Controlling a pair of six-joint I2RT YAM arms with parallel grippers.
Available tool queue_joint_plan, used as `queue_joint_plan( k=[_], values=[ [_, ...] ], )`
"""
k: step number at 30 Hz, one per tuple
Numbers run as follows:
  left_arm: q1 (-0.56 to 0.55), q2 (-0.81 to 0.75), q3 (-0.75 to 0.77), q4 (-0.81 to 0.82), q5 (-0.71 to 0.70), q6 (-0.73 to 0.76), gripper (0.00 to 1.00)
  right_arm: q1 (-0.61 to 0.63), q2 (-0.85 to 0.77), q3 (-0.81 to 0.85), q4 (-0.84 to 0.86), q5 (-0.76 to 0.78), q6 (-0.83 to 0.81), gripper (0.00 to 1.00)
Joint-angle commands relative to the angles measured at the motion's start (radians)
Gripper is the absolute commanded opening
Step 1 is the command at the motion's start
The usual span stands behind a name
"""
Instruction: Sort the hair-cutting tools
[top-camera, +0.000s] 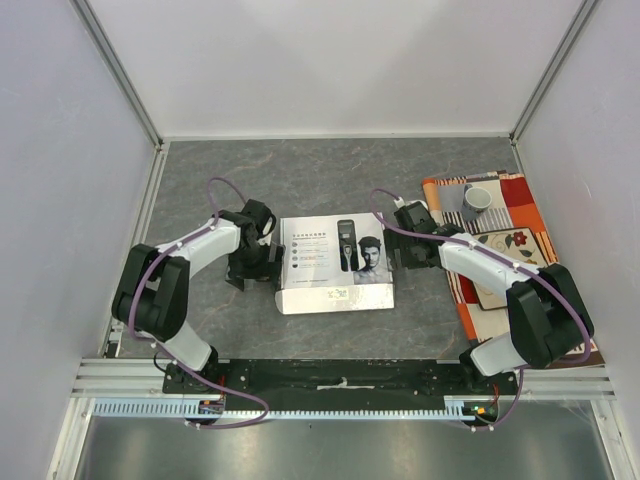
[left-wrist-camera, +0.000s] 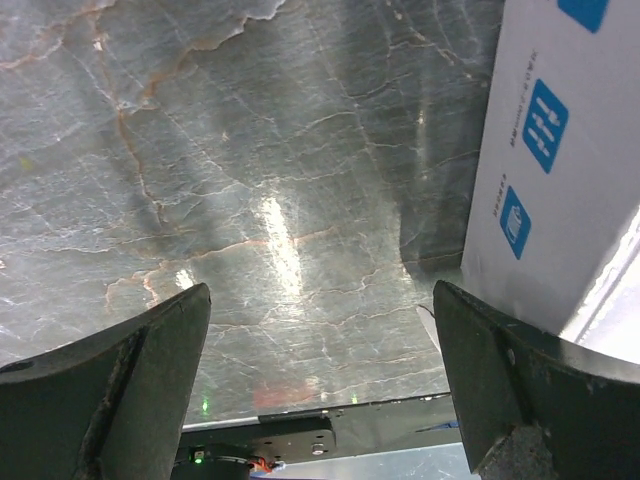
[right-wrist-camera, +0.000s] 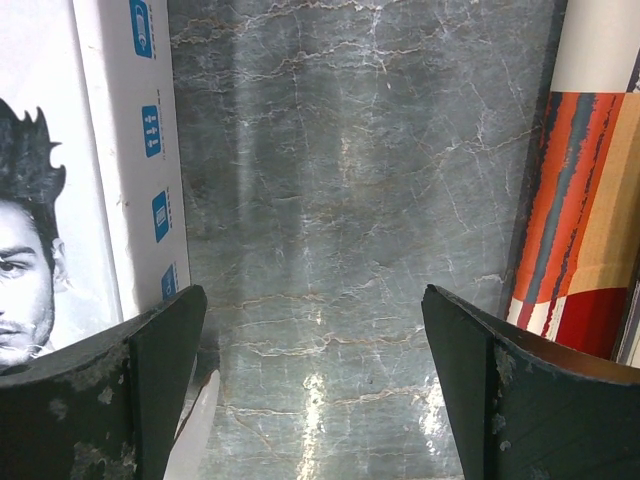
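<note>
Left gripper (left-wrist-camera: 325, 372) and right gripper (right-wrist-camera: 315, 390), both spread wide, empty, flank one white box (top-camera: 335, 265); one grey cup (top-camera: 477, 200) on one mat (top-camera: 516, 196)

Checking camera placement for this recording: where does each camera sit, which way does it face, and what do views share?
Top external: above and behind the bases, looking down at the table; left arm and right arm flank the printed box.
Left wrist: on the left arm, facing down at the table; open left pincer shows.
Right wrist: likewise on the right arm; open right pincer shows.
Shared: all three see the box.
</note>
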Motion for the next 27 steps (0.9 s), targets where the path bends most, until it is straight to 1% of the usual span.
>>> queue_joint_plan(
  k=[1, 4, 10, 14, 21, 22, 25, 27],
  values=[
    [-0.01, -0.049, 0.002, -0.004, 0.075, 0.019, 0.99, 0.006, 0.005, -0.004, 0.058, -0.044, 0.012, 0.98],
    [-0.019, -0.055, 0.002, -0.004, 0.095, 0.018, 0.99, 0.006, 0.004, -0.012, 0.059, -0.059, 0.012, 0.98],
    [-0.036, -0.053, -0.004, -0.001, 0.208, 0.017, 0.99, 0.006, 0.004, -0.018, 0.059, -0.117, 0.022, 0.98],
    [-0.037, -0.07, -0.006, -0.002, 0.224, 0.017, 0.99, 0.008, -0.008, -0.027, 0.046, -0.154, 0.025, 0.98],
    [-0.037, -0.063, 0.008, -0.016, 0.097, 0.005, 0.99, 0.006, -0.03, -0.045, 0.042, -0.142, 0.025, 0.98],
    [-0.037, -0.061, 0.011, -0.021, 0.049, -0.001, 0.99, 0.006, -0.03, -0.044, 0.041, -0.136, 0.027, 0.98],
    [-0.037, -0.064, 0.031, -0.021, -0.031, -0.005, 0.99, 0.006, -0.027, -0.036, 0.045, -0.118, 0.03, 0.98],
    [-0.037, -0.058, 0.052, -0.019, -0.042, -0.007, 0.99, 0.006, -0.022, -0.027, 0.055, -0.107, 0.035, 0.98]
  ],
)
